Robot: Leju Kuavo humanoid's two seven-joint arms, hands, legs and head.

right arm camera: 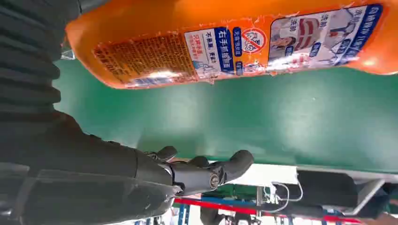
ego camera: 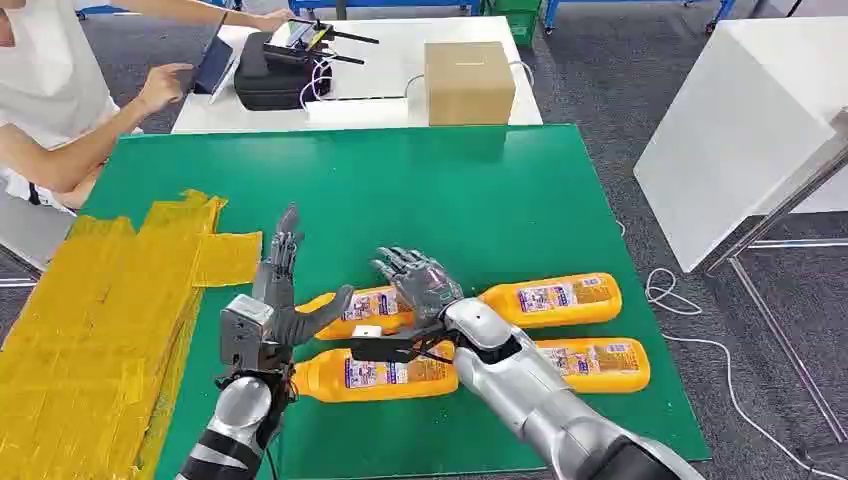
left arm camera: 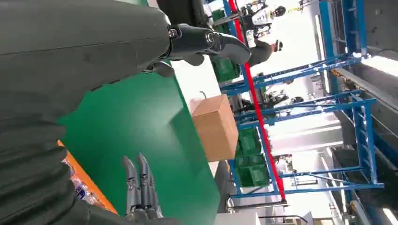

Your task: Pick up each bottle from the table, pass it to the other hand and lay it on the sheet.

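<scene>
Right robot hand (ego camera: 420, 278) hovered above the bottles (ego camera: 380, 375), fingers spread, grasping nothing. Left robot hand (ego camera: 275, 300) stood upright beside them, released, likely waiting to receive. Four bottles lay on the green desk (ego camera: 450, 190); yellow sheet (ego camera: 100, 320) at the left.

I see an orange bottle (right arm camera: 234, 42) lying on the green table (right arm camera: 263, 122). My right hand (right arm camera: 187, 173) hangs beside it, fingers (right arm camera: 234, 161) apart, holding nothing.

Bottle (right arm camera: 225, 42) label: "右手抓握侧面" (rest unreadable)
</scene>
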